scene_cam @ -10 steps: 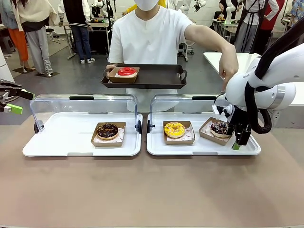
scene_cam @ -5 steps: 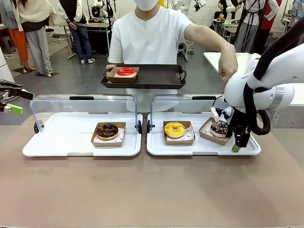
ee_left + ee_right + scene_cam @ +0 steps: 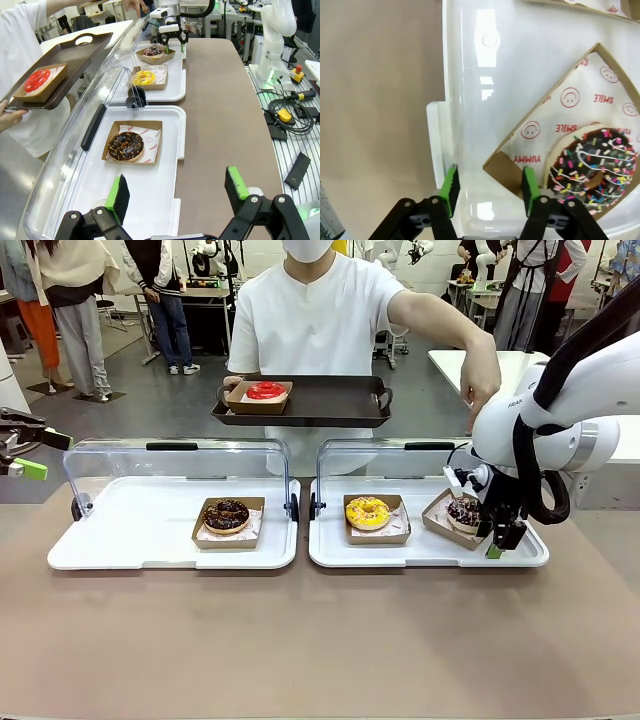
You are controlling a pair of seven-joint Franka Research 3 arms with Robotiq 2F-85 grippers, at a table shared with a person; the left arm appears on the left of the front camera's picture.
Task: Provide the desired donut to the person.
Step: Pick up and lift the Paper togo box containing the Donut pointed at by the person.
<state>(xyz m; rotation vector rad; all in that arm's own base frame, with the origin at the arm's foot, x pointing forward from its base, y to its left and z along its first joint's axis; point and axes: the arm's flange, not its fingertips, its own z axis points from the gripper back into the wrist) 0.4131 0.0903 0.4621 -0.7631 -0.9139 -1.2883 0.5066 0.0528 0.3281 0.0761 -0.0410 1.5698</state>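
Two trays are seen side by side across the middle of the front view, the left white tray (image 3: 150, 545) and the right white tray (image 3: 420, 552), each with a clear lid (image 3: 175, 465) swung up at its far edge. A chocolate donut (image 3: 227, 514) is set in the left one and a yellow donut (image 3: 367, 511) in the right one, each in its own carton. At upper centre a dark tray (image 3: 330, 405) is held by the person (image 3: 315, 320), with a boxed red donut (image 3: 266, 391) on its left end. The person's other hand (image 3: 483, 380) is pointed downward at the right of the frame.

The sprinkled donut (image 3: 463, 510) is found at the right end of the right white tray, partly screened by the right arm's wrist. Being round, it has no long axis. Its cardboard box (image 3: 540, 135) is turned cornerwise (its print reads upside down in the right wrist view), with one corner aimed at the lower middle of that frame. That corner is straddled by the right gripper (image 3: 490, 190), whose jaws are partly drawn in but not clamped. A gap is left at one pad, while contact at the other cannot be judged.

The left gripper (image 3: 177, 182) is spread wide and empty at the bottom of the left wrist view.
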